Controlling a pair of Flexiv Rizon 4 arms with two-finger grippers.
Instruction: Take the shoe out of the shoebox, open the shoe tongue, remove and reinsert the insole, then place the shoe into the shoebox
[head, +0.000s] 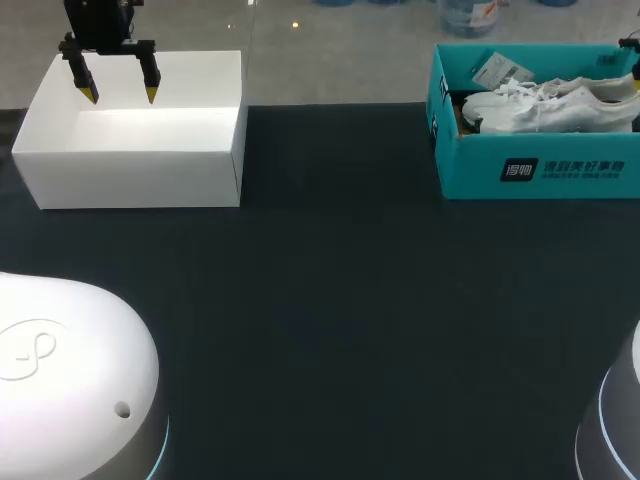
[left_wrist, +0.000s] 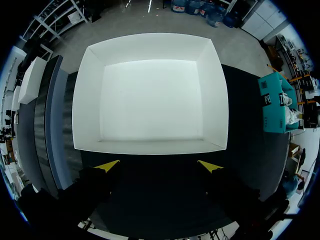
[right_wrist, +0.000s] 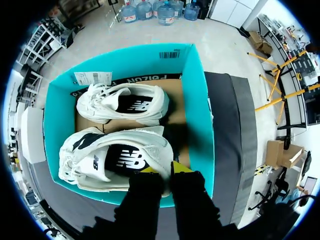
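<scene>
So the whole pull-out is hinging on the heel right now. Our right arm's fingers (right_wrist: 165, 169) are rising above the teal shoebox (right_wrist: 198, 115) at the far right of the bench (head: 340, 300). They're squeezed down to a narrow gap on the heel rim of the nearer sneaker (right_wrist: 80, 162). One yellow tip is looking like it's inside the opening, at the back edge of the dark insole (right_wrist: 122, 159), and the other is outside the heel. So we're reading it as a pinch on the heel collar, though it's a tight spot to judge. The sneaker is lengthwise along the box, heel at our fingers and toe pointing away toward the middle of the bench. The other sneaker (right_wrist: 125, 102) is lying parallel just behind it, against the far wall. We're guessing a straight lift is going to leave the toe hanging low, so it's needing enough height to clear the box wall. Our left fingers (head: 120, 96) are spread wide, holding nothing, and hanging over the white box (head: 130, 178) at the far left, well apart from the shoebox. So the right arm is the nearer one by a mile, and the shoe isn't out yet.
</scene>
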